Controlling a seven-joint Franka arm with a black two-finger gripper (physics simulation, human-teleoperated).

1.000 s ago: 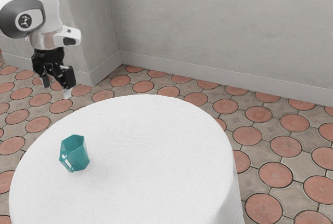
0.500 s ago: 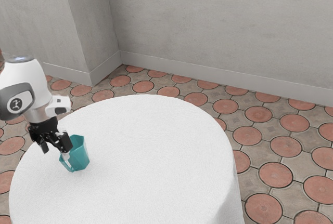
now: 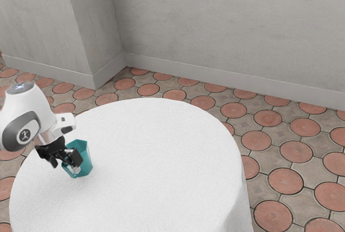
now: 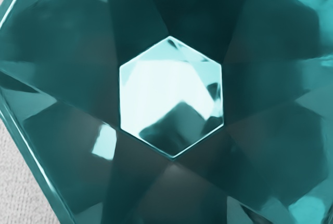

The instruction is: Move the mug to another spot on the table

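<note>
A teal, faceted mug [image 3: 82, 161] stands upright on the round white table [image 3: 161, 156], near the edge at the exterior view's left. My gripper [image 3: 64, 160] has come down onto the mug's near side. Its black fingers stand apart at the rim and hide part of the wall and handle. I cannot see both fingers pressing the wall, so the gripper reads as open. The wrist view looks straight down into the mug [image 4: 171, 104], whose pale hexagonal bottom lies just under my hand.
The white tablecloth spreads wide toward the exterior view's right and front. The table edge runs close behind the mug on the left. Terracotta floor tiles [image 3: 280, 135] surround the table, and grey walls [image 3: 226, 22] stand behind.
My arm swung down from high at the upper left to the mug, then sank a little lower over it. The mug has stayed in place.
</note>
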